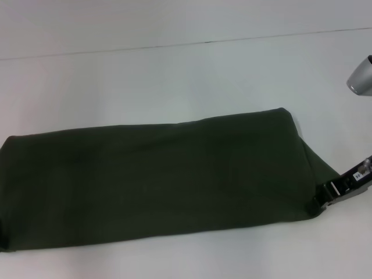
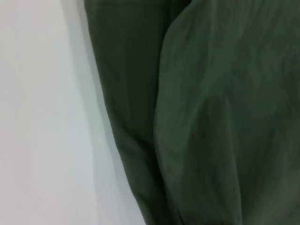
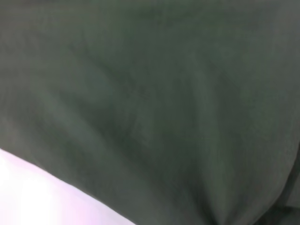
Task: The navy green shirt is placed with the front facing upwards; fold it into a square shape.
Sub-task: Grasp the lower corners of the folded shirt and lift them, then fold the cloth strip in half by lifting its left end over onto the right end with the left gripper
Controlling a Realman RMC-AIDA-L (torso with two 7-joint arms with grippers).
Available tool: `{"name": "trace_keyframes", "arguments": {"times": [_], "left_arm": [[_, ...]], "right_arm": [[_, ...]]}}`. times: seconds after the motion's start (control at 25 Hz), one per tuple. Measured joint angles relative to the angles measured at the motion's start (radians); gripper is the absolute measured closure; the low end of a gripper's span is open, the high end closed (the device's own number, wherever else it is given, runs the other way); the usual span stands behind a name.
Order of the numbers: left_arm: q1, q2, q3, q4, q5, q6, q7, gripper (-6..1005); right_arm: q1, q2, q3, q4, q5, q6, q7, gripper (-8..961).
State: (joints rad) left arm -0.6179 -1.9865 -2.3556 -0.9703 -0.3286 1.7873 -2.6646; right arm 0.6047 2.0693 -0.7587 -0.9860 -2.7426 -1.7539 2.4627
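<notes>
The navy green shirt (image 1: 157, 180) lies on the white table as one long band running left to right, with only plain green cloth showing. At its right end the cloth is drawn out into a point. My right gripper (image 1: 323, 196) is shut on that point, low over the table. Green cloth fills the right wrist view (image 3: 159, 103) from very close. In the left wrist view, folded layers of the shirt (image 2: 211, 122) lie beside bare table. The tip of my left gripper just shows at the left edge of the head view.
The white table (image 1: 174, 75) stretches behind the shirt, with a thin seam line across its far side. A silver part of my right arm (image 1: 360, 75) hangs at the right edge of the head view.
</notes>
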Motion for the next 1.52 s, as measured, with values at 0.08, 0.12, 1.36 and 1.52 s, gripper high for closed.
{"name": "trace_keyframes", "arguments": {"times": [0.08,0.12,1.36,1.52], "left_arm": [[0.002,-0.002,0.003,-0.002,0.002,0.004,0.001,945],[0.002,-0.002,0.004,-0.004,0.002,0.004,0.001,944],[0.027,0.009,-0.174,-0.224,0.032,-0.012,-0.019,386],[0.03,0.007,-0.316,-0.218,-0.171,-0.066,0.072,297]], "right_arm": [[-0.008,0.008,0.0,-0.028,0.0,-0.02,0.0,935],[-0.011,0.011,0.0,-0.039,0.001,-0.028,0.0,935],[-0.002,-0.08,0.191,-0.079,0.252,-0.008,-0.017,429],[-0.013,-0.071,0.205,-0.072,0.39,0.083,-0.113,339]]}}
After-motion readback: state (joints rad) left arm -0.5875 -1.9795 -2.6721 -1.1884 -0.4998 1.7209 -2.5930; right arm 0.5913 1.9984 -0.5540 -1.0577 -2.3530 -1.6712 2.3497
